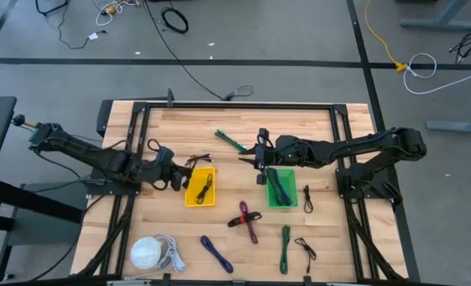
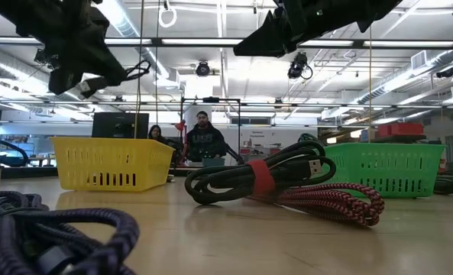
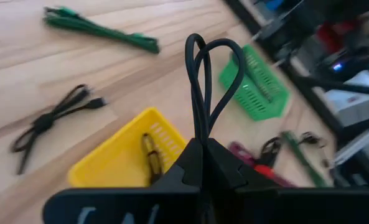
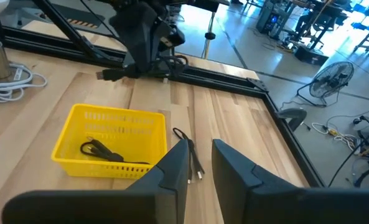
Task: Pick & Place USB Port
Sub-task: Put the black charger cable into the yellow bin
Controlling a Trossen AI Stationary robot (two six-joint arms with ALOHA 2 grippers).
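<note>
We hold a black cable [image 3: 204,81] pinched in the left gripper [image 3: 204,149], fingers shut on it so that its loop stands up clear of the fingertips. In the high view this gripper [image 1: 174,173] sits just beside the yellow basket [image 1: 189,195], on the side away from the green basket [image 1: 292,200]. One black cable [image 4: 100,149] already lies in the yellow basket, so we judge the step in hand to be carrying this one over the rim and dropping it in.

To do it well, we want the gripper centred over the basket's open floor, not over the wall — the loop hangs loose and could catch on the rim or drape outside. We should lower until the cable's free end is inside, then release, and lift straight up so the fingers do not drag it out again. How much cable trails below the gripper we cannot tell from these views; it may be longer than the loop suggests.

The right gripper [image 4: 200,163] waits over the table near the green basket, its fingers parted by a narrow gap with nothing between them. Another black cable [image 4: 187,149] lies on the wood just beside the yellow basket — best left undisturbed.
</note>
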